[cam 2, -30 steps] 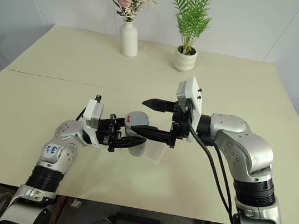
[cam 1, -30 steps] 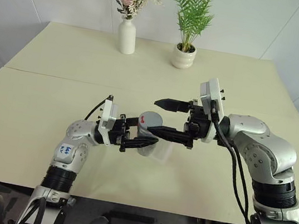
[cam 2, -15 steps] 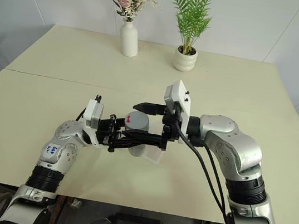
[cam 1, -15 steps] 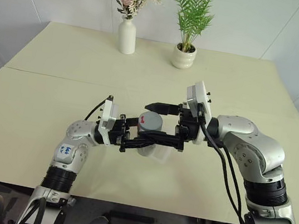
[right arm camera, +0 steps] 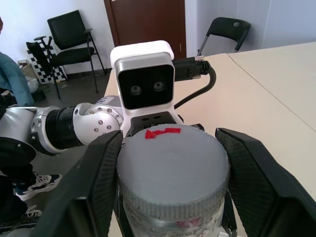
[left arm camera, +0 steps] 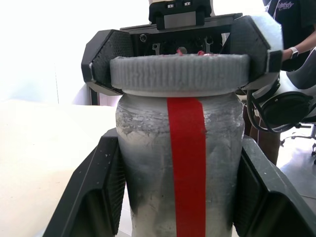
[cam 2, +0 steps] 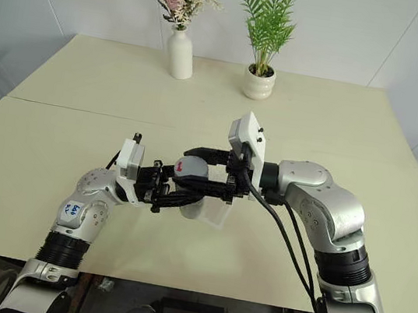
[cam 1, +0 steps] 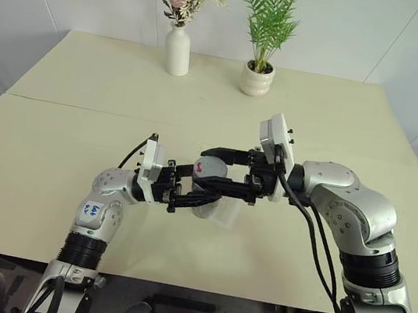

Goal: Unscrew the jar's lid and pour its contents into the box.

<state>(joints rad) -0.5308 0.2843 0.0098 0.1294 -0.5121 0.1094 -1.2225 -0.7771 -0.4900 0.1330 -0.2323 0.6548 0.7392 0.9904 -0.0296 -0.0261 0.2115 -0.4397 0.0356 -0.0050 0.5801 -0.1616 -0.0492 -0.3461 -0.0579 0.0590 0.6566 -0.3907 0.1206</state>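
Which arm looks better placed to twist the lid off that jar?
The right: its claw already straddles the lid, fingers against its rim. The left claw is clamped round the jar body, holding it upright above the box.

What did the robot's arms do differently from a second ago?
The right gripper slid in toward the jar with its fingers wide apart, then closed them on the lid. The left gripper kept its hold on the jar, in the same spot above the box. The vase and potted plant did not move.
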